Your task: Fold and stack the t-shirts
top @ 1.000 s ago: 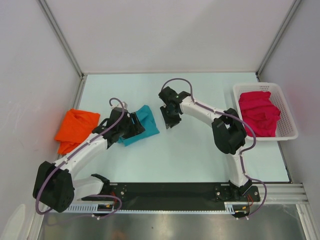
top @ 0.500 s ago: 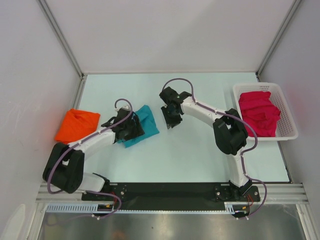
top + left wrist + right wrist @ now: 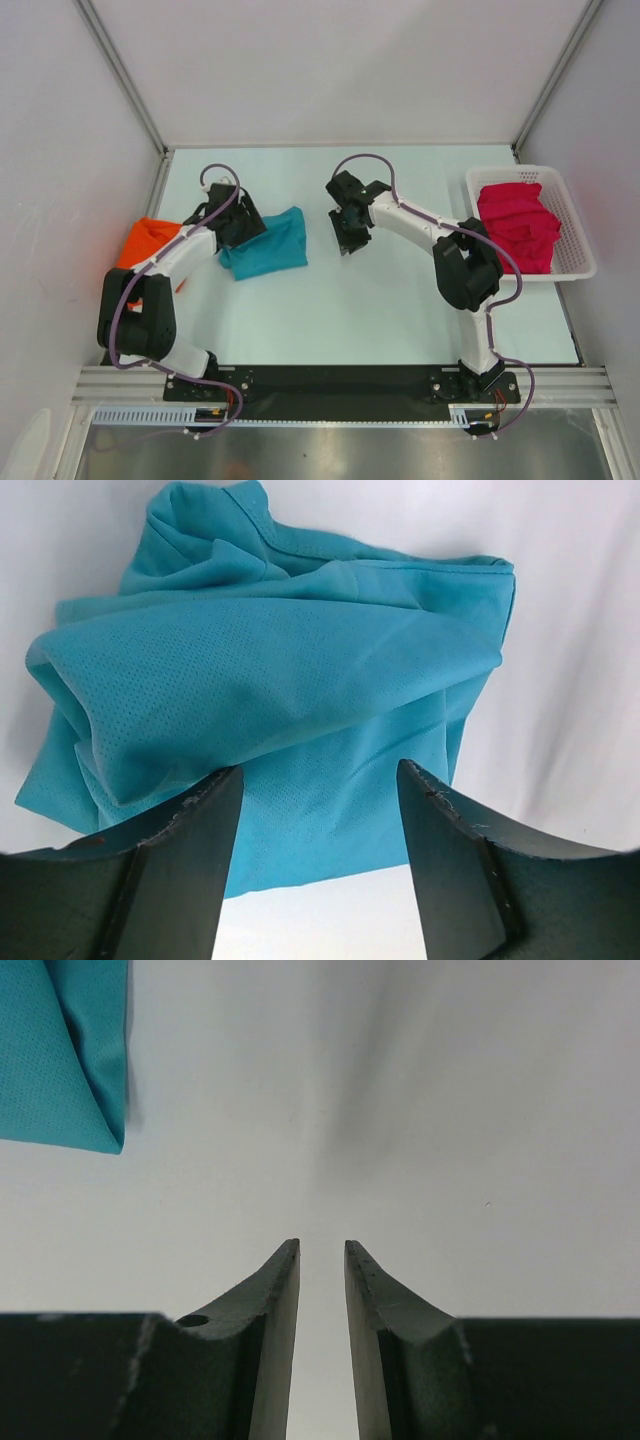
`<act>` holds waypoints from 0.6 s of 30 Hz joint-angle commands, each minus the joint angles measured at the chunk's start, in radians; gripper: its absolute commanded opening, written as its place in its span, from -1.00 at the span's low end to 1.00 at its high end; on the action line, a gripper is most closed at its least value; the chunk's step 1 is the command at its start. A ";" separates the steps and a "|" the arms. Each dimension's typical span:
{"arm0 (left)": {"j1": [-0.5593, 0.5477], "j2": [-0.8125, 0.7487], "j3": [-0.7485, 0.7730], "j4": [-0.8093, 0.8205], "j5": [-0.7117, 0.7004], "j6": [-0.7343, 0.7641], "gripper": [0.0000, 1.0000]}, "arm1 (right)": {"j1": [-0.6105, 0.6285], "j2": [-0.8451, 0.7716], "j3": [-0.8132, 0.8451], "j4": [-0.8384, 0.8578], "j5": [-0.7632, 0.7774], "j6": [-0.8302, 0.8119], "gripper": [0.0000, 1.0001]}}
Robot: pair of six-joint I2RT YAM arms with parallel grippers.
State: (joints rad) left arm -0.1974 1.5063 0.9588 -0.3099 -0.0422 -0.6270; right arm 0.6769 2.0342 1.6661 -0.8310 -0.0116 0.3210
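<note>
Top view: a folded teal mesh-cloth t-shirt (image 3: pixel 268 245) lies flat on the pale table (image 3: pixel 400 300), left of centre. The left gripper (image 3: pixel 236 222) sits at its left edge. A bright orange cloth t-shirt (image 3: pixel 148 243) lies further left, partly under that arm. A magenta-pink cloth t-shirt (image 3: pixel 517 225) lies in the white slotted plastic basket (image 3: pixel 580 255) at the right. The right gripper (image 3: pixel 347 238) hangs near the teal shirt's right side, apart from it.

Left wrist view: jaws spread wide over the teal shirt, clamping nothing.

Right wrist view: jaws nearly together with a narrow gap, empty, over bare table.

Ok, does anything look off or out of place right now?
The teal shirt is folded but rumpled, and lies beside the orange shirt, not stacked on it. The pink shirt sits bunched, unfolded, in the basket. Nothing spilled or damaged.
</note>
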 commanded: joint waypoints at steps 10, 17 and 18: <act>0.015 0.210 0.230 -0.027 -0.010 0.013 0.37 | -0.005 -0.055 -0.005 -0.010 0.039 -0.008 -0.41; 0.042 0.357 0.353 -0.037 -0.021 0.006 0.37 | -0.026 -0.111 -0.068 -0.005 0.053 -0.014 -0.42; 0.052 0.392 0.357 -0.031 -0.010 0.004 0.37 | -0.030 -0.115 -0.074 -0.003 0.053 -0.014 -0.42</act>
State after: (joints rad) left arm -0.1730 1.8366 1.2465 -0.3542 -0.0498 -0.6273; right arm 0.6643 1.9915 1.6135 -0.8364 0.0158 0.3172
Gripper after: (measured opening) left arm 0.685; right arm 0.294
